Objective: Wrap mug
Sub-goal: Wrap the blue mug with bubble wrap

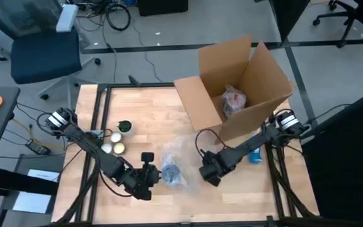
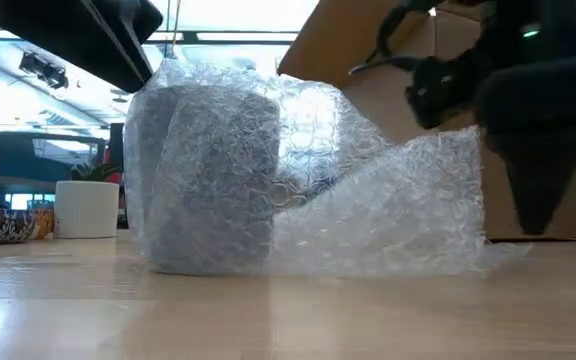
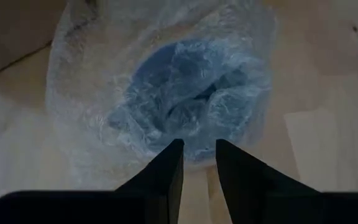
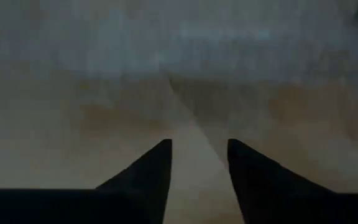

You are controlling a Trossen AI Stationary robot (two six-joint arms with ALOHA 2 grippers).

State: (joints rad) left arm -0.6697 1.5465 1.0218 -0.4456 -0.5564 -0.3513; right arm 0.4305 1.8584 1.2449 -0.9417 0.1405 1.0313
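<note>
The mug (image 1: 171, 171), blue and standing upright, sits near the front middle of the wooden table (image 1: 150, 107), enclosed in bubble wrap (image 2: 368, 200) that covers its sides and spreads out in a loose sheet toward the right arm's side. In the low view the wrap rises above the mug's rim and its loose part stands up off the tabletop beside the mug. The left gripper (image 1: 151, 180) is low over the table just beside the wrapped mug on its left; the left wrist view shows its fingers (image 3: 166, 168) parted only by a narrow gap, their tips at the edge of the wrap above the mug's mouth, and nothing is seen pinched between them (whether the tips touch the plastic cannot be told). The right gripper (image 1: 208, 171) is on the other side of the bundle, near the outer edge of the loose sheet; its wrist view shows the two fingers (image 4: 157, 165) moderately apart over bare wood, holding nothing. Behind the bundle an open cardboard box (image 1: 232, 88) lies at the table's far right with a wrapped item inside it. To the left stand a small potted plant (image 1: 125, 127) and two small white cups (image 1: 115, 142), well apart from the mug. A blue office chair (image 1: 43, 53) stands on the floor beyond the table.
</note>
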